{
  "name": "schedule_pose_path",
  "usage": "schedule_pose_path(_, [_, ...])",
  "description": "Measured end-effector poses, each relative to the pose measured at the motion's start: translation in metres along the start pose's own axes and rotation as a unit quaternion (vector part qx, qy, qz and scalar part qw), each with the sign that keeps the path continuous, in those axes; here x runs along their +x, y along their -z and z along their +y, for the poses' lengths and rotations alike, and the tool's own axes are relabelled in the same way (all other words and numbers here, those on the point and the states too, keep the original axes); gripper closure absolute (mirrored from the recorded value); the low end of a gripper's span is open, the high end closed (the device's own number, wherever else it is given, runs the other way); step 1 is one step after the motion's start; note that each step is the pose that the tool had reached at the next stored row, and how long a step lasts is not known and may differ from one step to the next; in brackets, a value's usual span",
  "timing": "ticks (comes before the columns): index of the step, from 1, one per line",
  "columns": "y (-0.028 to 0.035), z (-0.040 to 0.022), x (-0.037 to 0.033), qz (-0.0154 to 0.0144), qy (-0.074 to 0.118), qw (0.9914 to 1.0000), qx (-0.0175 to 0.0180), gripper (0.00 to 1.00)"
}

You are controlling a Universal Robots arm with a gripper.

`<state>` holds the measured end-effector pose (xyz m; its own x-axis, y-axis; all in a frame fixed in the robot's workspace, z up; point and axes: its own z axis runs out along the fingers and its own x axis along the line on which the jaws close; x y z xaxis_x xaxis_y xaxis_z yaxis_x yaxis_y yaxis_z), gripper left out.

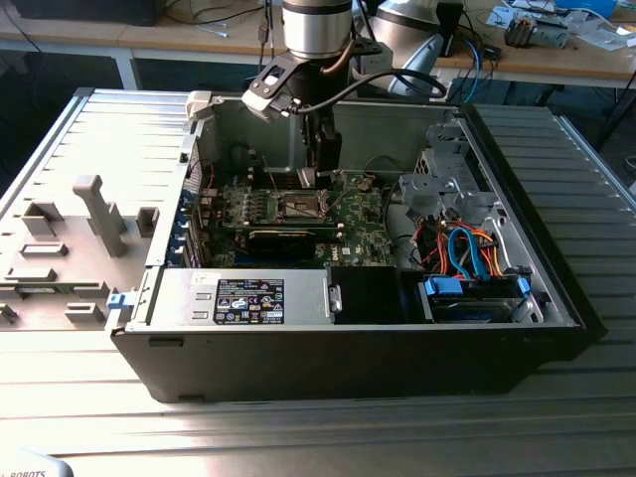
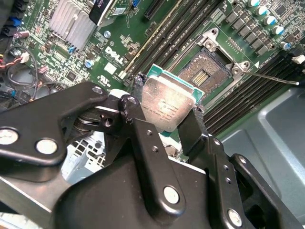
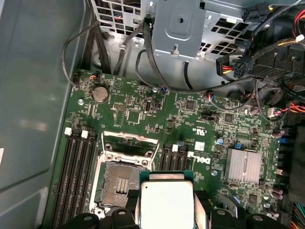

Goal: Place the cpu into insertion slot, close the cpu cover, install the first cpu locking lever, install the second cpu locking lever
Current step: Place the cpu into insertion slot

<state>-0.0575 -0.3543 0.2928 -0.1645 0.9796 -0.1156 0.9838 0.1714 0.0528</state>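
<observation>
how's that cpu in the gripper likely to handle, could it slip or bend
Probably stiff: the cpu sits flat and unbent with the gripper clamping its edges. It might slip, since only thin edges are held and the top looks like smooth metal. Likely light, being a thin small plate.

My grey metal table (image 1: 348, 437) has long grooves. The open black computer box (image 1: 348, 370) and a grey plate with blocks (image 1: 129, 283) sit on it.
</observation>
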Motion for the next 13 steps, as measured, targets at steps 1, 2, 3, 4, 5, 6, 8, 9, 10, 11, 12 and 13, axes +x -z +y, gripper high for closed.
schedule_pose_path(1, [0.0,-0.0001,0.0,-0.0001,0.0,1.0,0.0001,0.46])
schedule_pose_path(2, [-0.0001,-0.0003,0.0001,-0.0001,-0.001,1.0,0.0001,0.46])
schedule_pose_path(3, [-0.0001,-0.0004,0.0001,-0.0001,-0.002,1.0,0.0002,0.46])
schedule_pose_path(4, [-0.0002,-0.0005,0.0001,-0.0002,-0.003,0.99999,0.0004,0.46])
schedule_pose_path(5, [-0.0002,-0.0006,0.0001,-0.0002,-0.004,0.99999,0.0005,0.46])
schedule_pose_path(6, [-0.0003,-0.0006,0.0001,-0.0003,-0.005,0.99999,0.0006,0.46])
schedule_pose_path(8, [-0.0003,-0.0006,0.0002,-0.0004,-0.007,0.99998,0.0008,0.46])
schedule_pose_path(9, [-0.0004,-0.0007,0.0002,-0.0005,-0.008,0.99997,0.0009,0.46])
schedule_pose_path(10, [-0.0004,-0.0007,0.0002,-0.0005,-0.009,0.99996,0.001,0.46])
schedule_pose_path(11, [-0.0005,-0.0007,0.0002,-0.0006,-0.01,0.99995,0.0011,0.46])
schedule_pose_path(12, [-0.0005,-0.0008,0.0002,-0.0008,-0.012,0.99993,0.0013,0.46])
schedule_pose_path(13, [-0.0006,-0.0008,0.0002,-0.0009,-0.013,0.99991,0.0016,0.46])
